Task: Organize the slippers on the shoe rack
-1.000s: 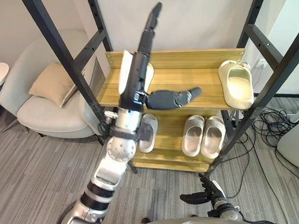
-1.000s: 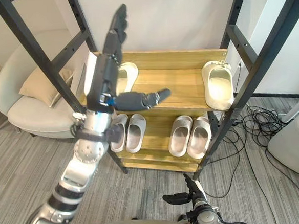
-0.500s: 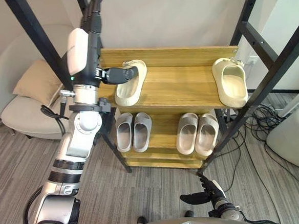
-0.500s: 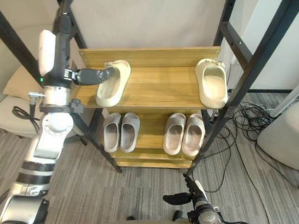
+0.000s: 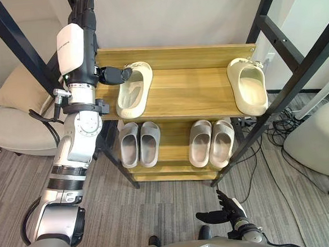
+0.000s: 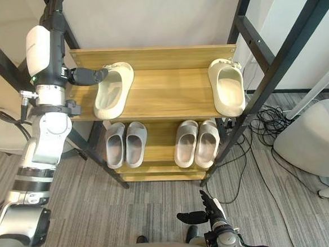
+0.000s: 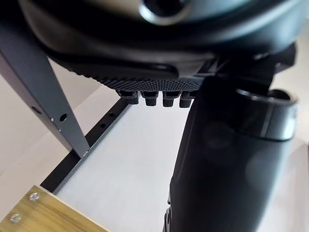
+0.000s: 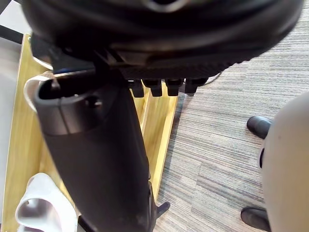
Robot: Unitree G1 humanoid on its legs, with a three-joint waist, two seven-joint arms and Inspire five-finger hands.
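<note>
Left eye view is showing the shoe rack [image 5: 190,93] with its lower shelf [image 5: 174,148] looking finished: a grey pair of slippers [image 5: 139,143] is lying side by side on the left, and a beige pair of slippers [image 5: 211,144] is lying side by side on the right, toes pointing toward the back of the rack.

The upper shelf is carrying the part that seems undone. One cream slipper [image 5: 133,92] is sitting at the left end, slightly angled, while its mate, the other cream slipper [image 5: 246,86], is resting at the far right end. The two are well apart, with bare wood between them.

The left hand [image 5: 75,56] is standing raised beside the rack's left post, fingers pointing straight up and gripping nothing. Its thumb [image 5: 115,74] is sticking out sideways toward the rim of the left cream slipper. It is just beside that rim, and I cannot tell whether it is touching. The right hand [image 5: 224,214] is hanging low over the carpet with fingers loosely spread, carrying nothing.

As I am judging it, most of the job is done, and what is remaining is bringing the two cream slippers together as a pair and straightening the angled one
</note>
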